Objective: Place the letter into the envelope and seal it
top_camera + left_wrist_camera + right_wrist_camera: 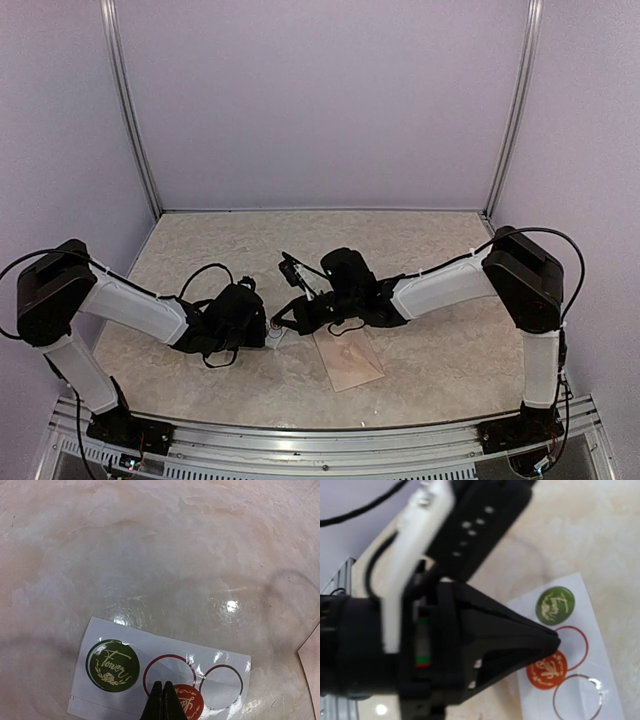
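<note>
Two grippers at a sticker sheet [167, 672]
The left gripper [162, 684] is pinched closed at the orange sticker [187, 701]; the right gripper [281, 319] is closed too; the envelope [350, 362] is laid just beside the sheet.

The top external camera looks down from high above and behind the robot, covering the whole table [450, 350]. Both wrist cameras sit close over the sticker strip [165, 650] [592, 625], the area they share. The right wrist view also shows the left gripper [555, 641] side-on, very near
</note>
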You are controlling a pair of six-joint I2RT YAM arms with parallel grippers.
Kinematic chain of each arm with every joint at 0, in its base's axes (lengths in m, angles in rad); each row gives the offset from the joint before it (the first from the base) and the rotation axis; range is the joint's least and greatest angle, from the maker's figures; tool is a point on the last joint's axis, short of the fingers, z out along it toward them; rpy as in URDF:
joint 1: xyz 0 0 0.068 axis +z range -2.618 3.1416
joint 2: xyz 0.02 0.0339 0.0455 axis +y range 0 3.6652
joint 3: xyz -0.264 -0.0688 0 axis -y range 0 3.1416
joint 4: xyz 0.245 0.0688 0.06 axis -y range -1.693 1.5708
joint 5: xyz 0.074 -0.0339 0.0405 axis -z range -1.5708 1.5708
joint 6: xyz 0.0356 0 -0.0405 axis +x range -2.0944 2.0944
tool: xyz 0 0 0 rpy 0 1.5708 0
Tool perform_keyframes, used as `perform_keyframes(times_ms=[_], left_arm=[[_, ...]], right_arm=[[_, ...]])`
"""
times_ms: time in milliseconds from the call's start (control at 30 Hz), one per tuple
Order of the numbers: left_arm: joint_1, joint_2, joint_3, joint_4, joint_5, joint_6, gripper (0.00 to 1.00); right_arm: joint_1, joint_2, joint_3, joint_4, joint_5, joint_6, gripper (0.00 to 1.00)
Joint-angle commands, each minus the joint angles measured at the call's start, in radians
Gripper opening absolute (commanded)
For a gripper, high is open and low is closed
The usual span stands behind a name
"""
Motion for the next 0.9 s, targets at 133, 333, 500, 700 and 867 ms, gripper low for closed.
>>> perform_keyframes(times_ms=[133,333,500,700,867], left_arm=[[-0.004,0.023,-0.003,0.035,-0.021,-0.005,0.00],[-0.002,0.012,-0.011,0.041,-0.012,-0.011,0.00],[-0.001,0.005,-0.012,0.042,-0.007,-0.014,0.00],[-0.001,0.007,-0.011,0.042,0.002,-0.014,0.00],[0.000,-0.019,-0.010,0.026,-0.002,-0.018,0.09]], right_arm=[[-0.011,0.141,0.120,-0.028,-0.008,0.048,0.00],[-0.020,0.235,0.220,-0.091,-0.019,0.053,0.00],[-0.021,0.277,0.263,-0.141,0.006,0.053,0.00],[-0.023,0.312,0.302,-0.193,0.029,0.045,0.00],[-0.025,0.332,0.309,-0.219,0.046,0.048,0.00]])
